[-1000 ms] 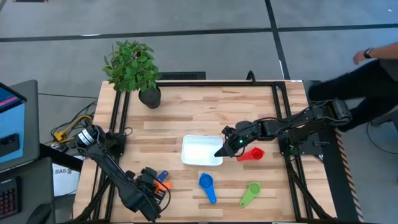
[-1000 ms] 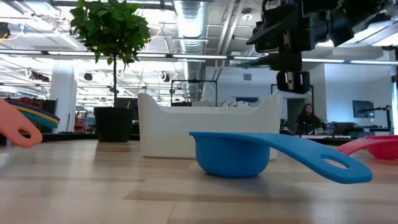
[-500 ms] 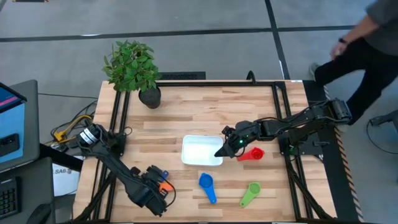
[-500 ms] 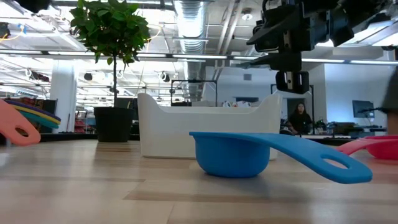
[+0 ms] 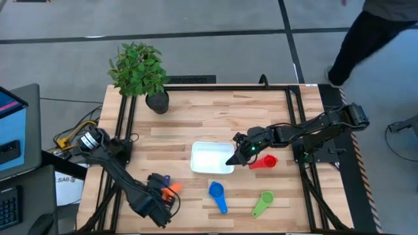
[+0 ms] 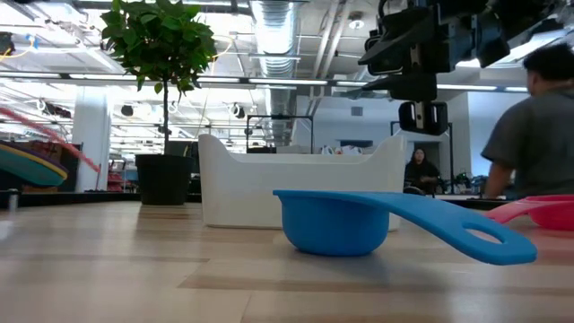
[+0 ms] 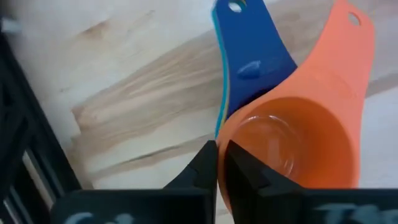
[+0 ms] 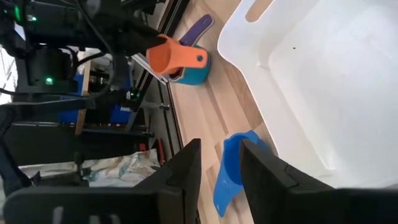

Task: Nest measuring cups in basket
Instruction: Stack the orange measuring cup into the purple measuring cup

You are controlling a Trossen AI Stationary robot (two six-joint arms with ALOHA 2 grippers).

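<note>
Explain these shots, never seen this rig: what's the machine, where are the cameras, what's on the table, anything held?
Two dark robot arms work at a wooden table. One camera looks straight down, one sits at table level, and one rides on each wrist. On the table: a white basket, a potted plant, and blue, green and red measuring cups. The left gripper, near the front left corner, is shut on the rim of an orange cup nested in a stack. The right gripper sits at the basket's right edge, fingers apart, holding nothing.

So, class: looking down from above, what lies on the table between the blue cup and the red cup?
Nothing: in the high view only bare wood separates the blue cup from the red cup.
</note>
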